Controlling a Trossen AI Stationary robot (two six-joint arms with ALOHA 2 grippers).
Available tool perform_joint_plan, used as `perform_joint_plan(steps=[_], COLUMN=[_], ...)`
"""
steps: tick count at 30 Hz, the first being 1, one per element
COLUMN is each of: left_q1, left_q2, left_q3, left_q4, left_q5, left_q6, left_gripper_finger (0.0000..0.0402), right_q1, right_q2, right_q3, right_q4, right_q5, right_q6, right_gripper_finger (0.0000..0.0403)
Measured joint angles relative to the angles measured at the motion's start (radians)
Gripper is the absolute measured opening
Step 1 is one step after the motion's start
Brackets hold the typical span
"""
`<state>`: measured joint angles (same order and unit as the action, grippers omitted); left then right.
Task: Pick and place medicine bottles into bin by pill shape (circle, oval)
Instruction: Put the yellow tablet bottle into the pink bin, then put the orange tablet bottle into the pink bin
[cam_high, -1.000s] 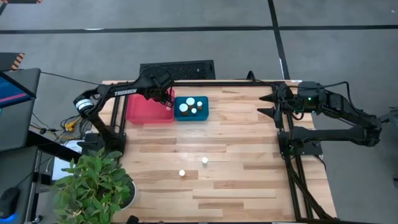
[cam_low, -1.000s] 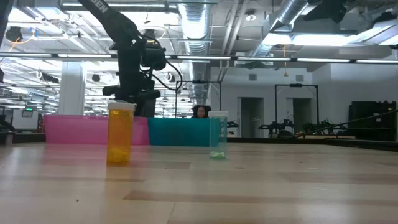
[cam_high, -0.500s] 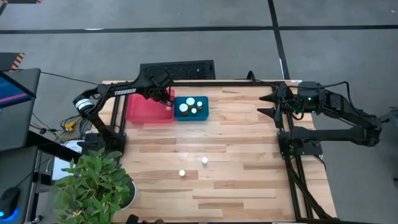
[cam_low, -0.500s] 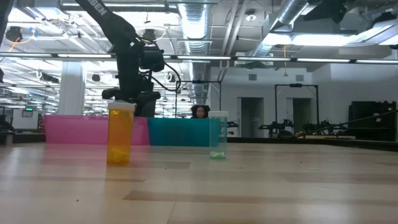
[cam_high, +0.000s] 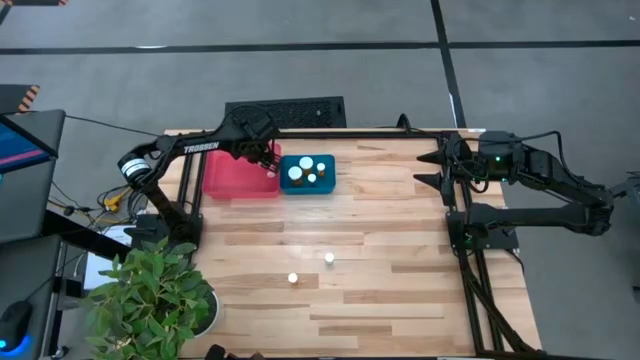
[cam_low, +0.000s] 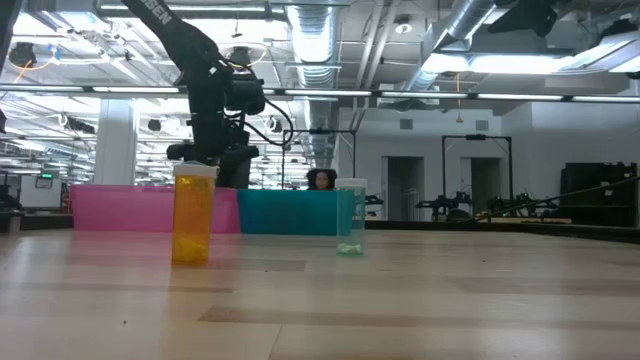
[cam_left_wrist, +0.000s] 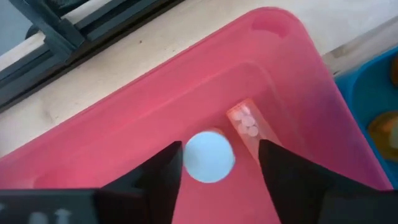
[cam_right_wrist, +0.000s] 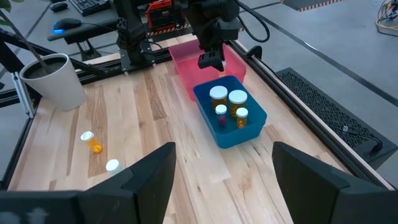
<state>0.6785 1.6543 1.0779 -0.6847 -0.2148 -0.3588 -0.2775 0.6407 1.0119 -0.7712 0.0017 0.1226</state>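
The table (cam_high: 380, 250) was pale wood in long planks, smooth with a soft sheen. The pink bin (cam_left_wrist: 124, 137) and the blue bin (cam_right_wrist: 214, 134) looked like smooth plastic, the pink one slightly see-through. The orange bottle (cam_low: 194, 222) was clear, glossy plastic under a matt white cap. The arm frames (cam_high: 470, 230) looked like dark matt metal.

Potted plant (cam_high: 150, 295) at table corner, black perforated panel behind table, person (cam_low: 321, 179) far off
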Motion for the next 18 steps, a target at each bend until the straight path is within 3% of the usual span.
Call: perform_joint_plan(steps=[9, 18], left_q1=[-0.038, -0.169], left_q2=[0.0, -0.001], left_q3=[0.093, 0.283], left_q4=[-0.078, -0.165], left_q5=[0.004, 0.103], left_q6=[0.042, 0.133], left_gripper_finger=[0.0272, 0.0274], right_q1=[0.0, 0.0], right_q2=[0.0, 0.0], right_q3=[0.0, 0.0], right_q4=[0.0, 0.0], right_q5=[-0.003, -0.003], right_q6=[0.0, 0.0], right_gripper_finger=[0.0276, 0.0276])
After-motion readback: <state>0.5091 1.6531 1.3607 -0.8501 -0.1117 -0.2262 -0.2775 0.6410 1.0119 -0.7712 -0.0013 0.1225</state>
